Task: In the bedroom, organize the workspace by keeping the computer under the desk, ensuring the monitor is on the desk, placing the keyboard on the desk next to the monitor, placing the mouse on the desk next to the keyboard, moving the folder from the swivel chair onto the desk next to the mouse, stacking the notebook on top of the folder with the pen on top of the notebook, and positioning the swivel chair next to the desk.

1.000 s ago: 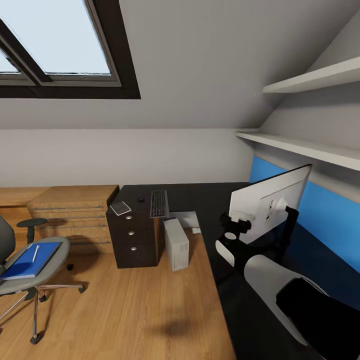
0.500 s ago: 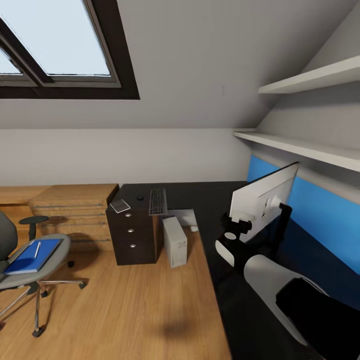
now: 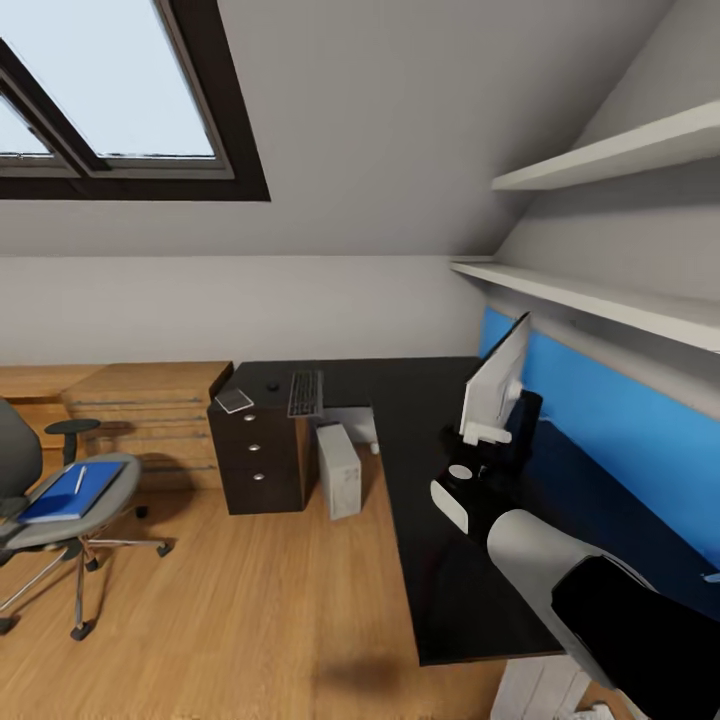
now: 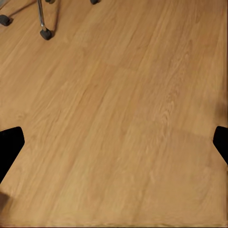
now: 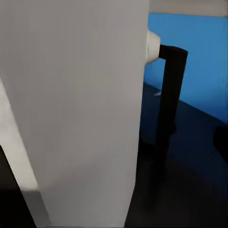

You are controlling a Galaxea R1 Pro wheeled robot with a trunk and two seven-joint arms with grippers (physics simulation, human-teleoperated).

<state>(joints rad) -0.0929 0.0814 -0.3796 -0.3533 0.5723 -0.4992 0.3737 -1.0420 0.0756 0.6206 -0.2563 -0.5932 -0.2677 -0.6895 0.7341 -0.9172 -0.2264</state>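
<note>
Right gripper [image 3: 487, 437] is open at the monitor [image 3: 497, 380] at center right of the surface [image 3: 430, 560]. Left jaws are hanging spread above floor. Keyboard [image 3: 304, 393], mouse [image 3: 272, 386], notebook [image 3: 234, 400] sitting on surface; computer [image 3: 339, 470] below. Folder [image 3: 70, 492] and pen [image 3: 78, 478] still waiting on swivel chair [image 3: 60, 515], lower left.

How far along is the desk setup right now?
Done: computer sits under the desk; keyboard, mouse and notebook lie on it. In hand: the right gripper is at the monitor, which is on the desk. Left: folder and pen are on the swivel chair, which stands apart from the desk.
</note>
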